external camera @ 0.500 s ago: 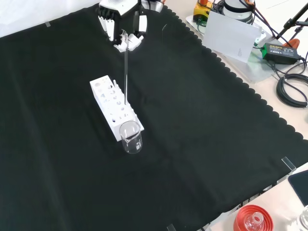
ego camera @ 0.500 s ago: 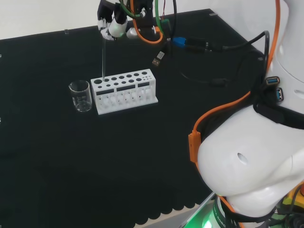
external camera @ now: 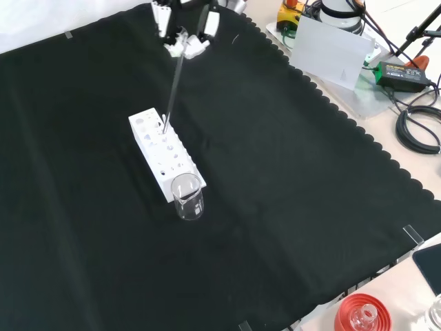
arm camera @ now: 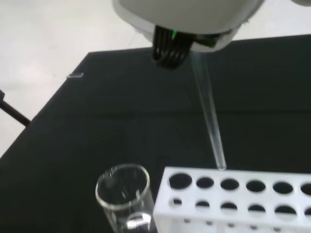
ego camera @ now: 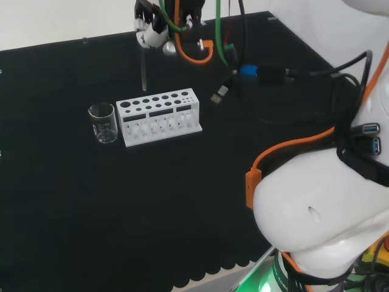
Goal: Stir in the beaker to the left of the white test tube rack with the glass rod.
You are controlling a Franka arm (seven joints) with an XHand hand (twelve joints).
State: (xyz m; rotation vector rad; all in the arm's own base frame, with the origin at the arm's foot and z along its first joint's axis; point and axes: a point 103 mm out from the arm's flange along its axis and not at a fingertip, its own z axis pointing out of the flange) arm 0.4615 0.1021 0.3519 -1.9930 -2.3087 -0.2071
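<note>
Lab: test tube rack [ego camera: 159,115], beaker [ego camera: 103,123]

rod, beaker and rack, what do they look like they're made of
Rod: clear and smooth, likely glass; the dark cloth shows straight through it. Beaker: also see-through with bright glints at the rim, glass or clear plastic. Rack: opaque matte white with neatly cut round holes, probably plastic.

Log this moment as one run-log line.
phase: rod lifted | hand: shut on glass rod | rod tip: above rack | beaker: untouched
</note>
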